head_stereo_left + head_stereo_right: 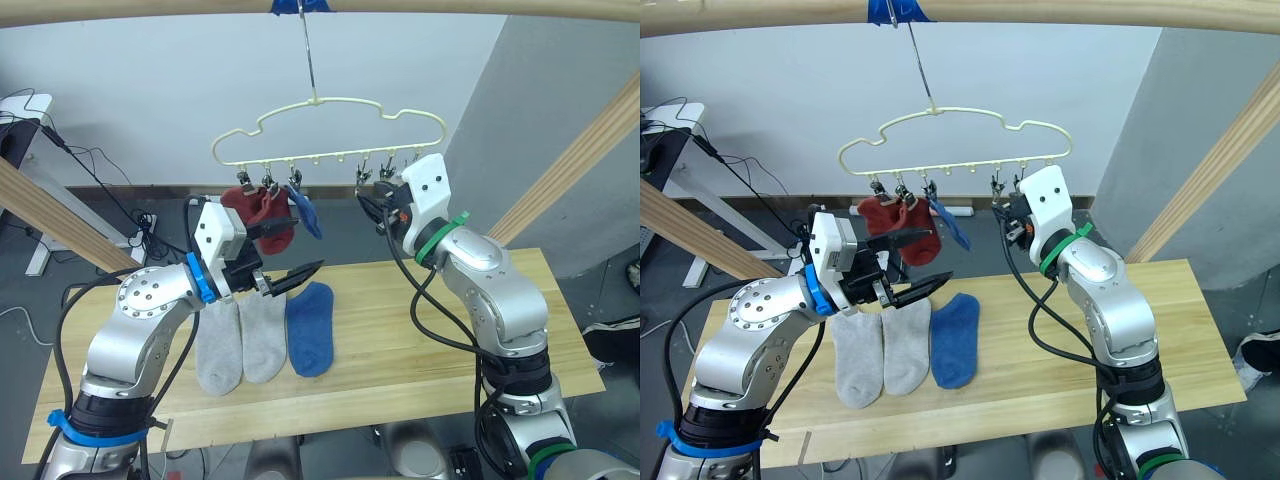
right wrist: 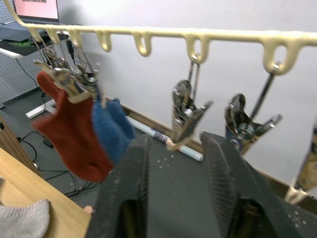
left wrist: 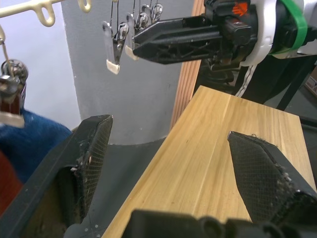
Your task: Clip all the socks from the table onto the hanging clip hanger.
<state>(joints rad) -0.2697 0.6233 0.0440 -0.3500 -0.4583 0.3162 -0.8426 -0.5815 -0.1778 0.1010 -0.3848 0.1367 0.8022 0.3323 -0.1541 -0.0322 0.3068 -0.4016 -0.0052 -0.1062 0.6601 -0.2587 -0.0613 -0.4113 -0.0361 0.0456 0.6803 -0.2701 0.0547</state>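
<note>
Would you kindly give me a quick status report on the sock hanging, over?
Left end effector open, empty, above table. Right end effector open at free clips. Three socks clipped on hanger; two grey socks and one blue sock on table. No obstruction.

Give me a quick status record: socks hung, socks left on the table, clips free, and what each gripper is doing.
hung: two red socks and one blue sock on the hanger, left end
on table: two grey socks, one blue sock
free clips: three, right end
left gripper: open, holding nothing, above the table socks
right gripper: open, holding nothing, just below a free clip
</note>
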